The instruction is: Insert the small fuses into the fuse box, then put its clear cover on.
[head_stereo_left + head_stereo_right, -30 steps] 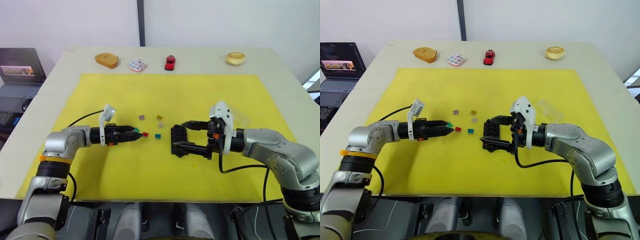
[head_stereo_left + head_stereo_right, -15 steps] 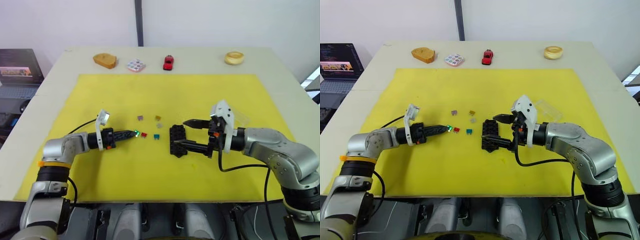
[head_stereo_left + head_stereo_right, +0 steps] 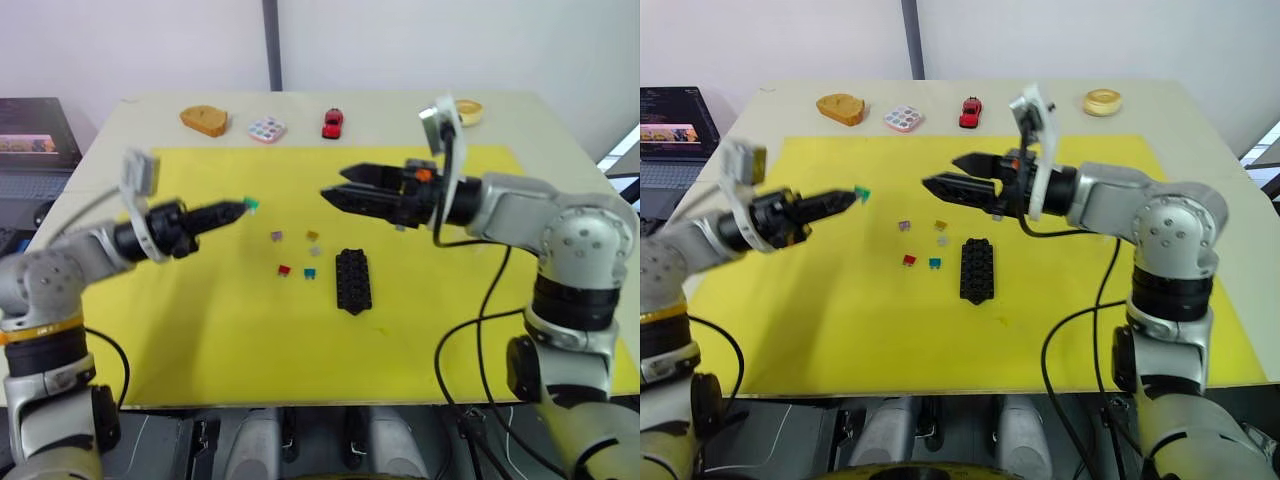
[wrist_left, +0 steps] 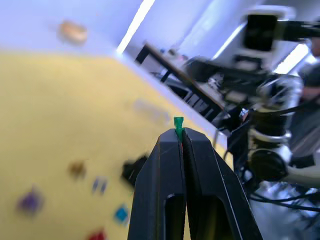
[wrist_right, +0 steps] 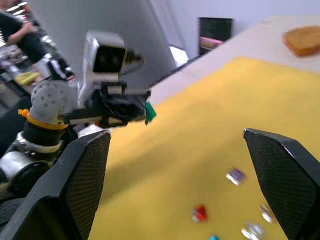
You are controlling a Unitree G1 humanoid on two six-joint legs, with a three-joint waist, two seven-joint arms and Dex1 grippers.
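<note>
Just a flat green fuse [image 4: 178, 122], pinched.

The left gripper [image 3: 240, 209] pinches the green fuse [image 3: 250, 205] above the yellow mat [image 3: 200, 320]. The right gripper [image 3: 335, 187] hangs open over the fuse box [image 3: 352, 281], with loose fuses [image 3: 296, 253] lying beside it.

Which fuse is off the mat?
The green fuse, pinched in the left end effector; the red, teal and others lie on the mat.

left end effector [image 3: 238, 209] closed, right end effector [image 3: 335, 186] agape
</note>
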